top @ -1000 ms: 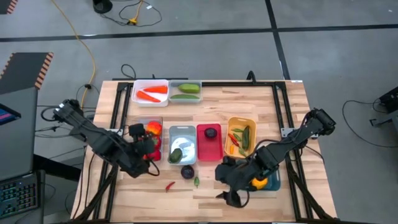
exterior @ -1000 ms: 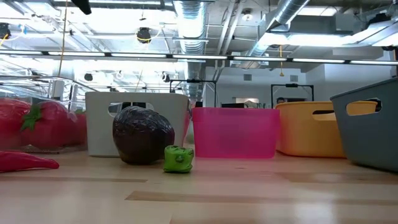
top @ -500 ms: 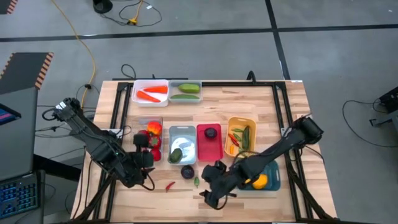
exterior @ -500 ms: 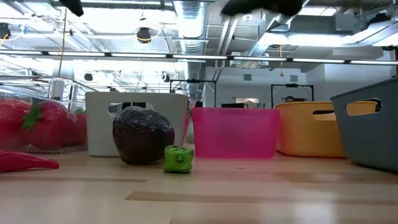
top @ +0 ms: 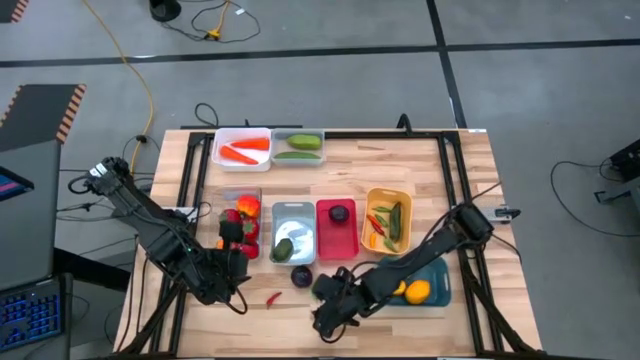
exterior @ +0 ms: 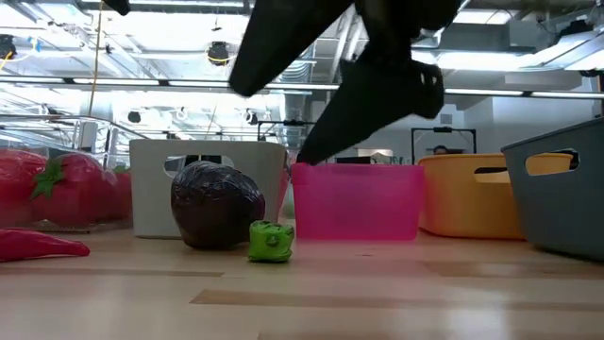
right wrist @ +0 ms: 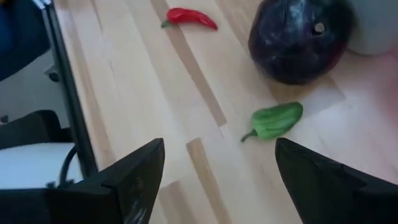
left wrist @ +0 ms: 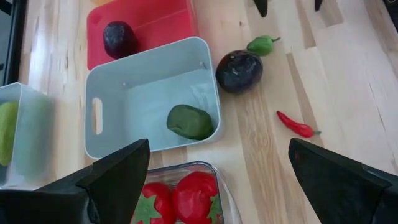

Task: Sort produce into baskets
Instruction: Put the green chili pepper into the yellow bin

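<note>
A pale wooden desk stands on a grey floor with cables, and the low view looks past it into a hall with ceiling pipes and strip lights.

Three pieces of produce lie loose on the bare wood near the front edge. The plum is dark purple, round and glossy, with a small stem scar seen only from the right wrist. The green pepper is small and wrinkled, with a thin curved stem. The chili is thin, red and pointed, with a green cap.

The baskets sit in two groups. At the back, a white bin holds carrots, and a clear bin beside it holds cucumbers. In the front row, a clear bin holds red tomatoes, a grey bin a green piece, a red bin a second plum, a yellow bin chilies and green pods, and a teal bin a lemon.

The right gripper hangs over the pepper, fingers apart around nothing. The left gripper hovers just left of the chili, fingers wide apart and empty.

The high view hides the pepper under the right gripper; the low view shows it standing just in front of the plum. The left wrist view and the low view each show a handle slot in the grey bin.
</note>
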You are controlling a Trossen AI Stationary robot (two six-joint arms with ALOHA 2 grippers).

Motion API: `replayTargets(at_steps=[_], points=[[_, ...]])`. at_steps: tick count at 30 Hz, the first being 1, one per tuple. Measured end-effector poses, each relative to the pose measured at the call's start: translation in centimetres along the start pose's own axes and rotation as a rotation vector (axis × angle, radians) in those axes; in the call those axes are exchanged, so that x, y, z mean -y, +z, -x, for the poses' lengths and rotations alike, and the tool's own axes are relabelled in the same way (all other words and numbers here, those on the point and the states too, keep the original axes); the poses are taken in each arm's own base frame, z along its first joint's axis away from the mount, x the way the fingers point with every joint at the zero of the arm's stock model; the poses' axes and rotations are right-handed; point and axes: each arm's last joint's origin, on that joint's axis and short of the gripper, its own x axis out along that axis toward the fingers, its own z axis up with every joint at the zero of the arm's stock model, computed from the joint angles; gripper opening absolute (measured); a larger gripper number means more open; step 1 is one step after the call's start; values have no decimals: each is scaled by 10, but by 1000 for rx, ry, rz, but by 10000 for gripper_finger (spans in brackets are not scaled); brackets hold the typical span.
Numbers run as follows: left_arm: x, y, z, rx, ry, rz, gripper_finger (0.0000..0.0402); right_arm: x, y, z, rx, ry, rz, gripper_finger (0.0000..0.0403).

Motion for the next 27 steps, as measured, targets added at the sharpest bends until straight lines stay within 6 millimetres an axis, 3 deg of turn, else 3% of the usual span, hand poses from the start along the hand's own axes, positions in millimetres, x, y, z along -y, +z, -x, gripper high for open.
replayTargets(at_steps=[3, 12, 18, 27], points=[[0, 0, 0, 0, 0, 2, 372, 2, -2, -9, 16, -25, 1, 329], [0, 0, 0, 3, -1, 5, 372, 4, 0, -9, 101, -103, 38, 329], [0, 1, 0, 6, -3, 7, 372, 10, -11, -34, 74, -123, 41, 329], [1, 2, 0, 19, -10, 15, 372, 18, -22, -54, 55, -196, 73, 327]])
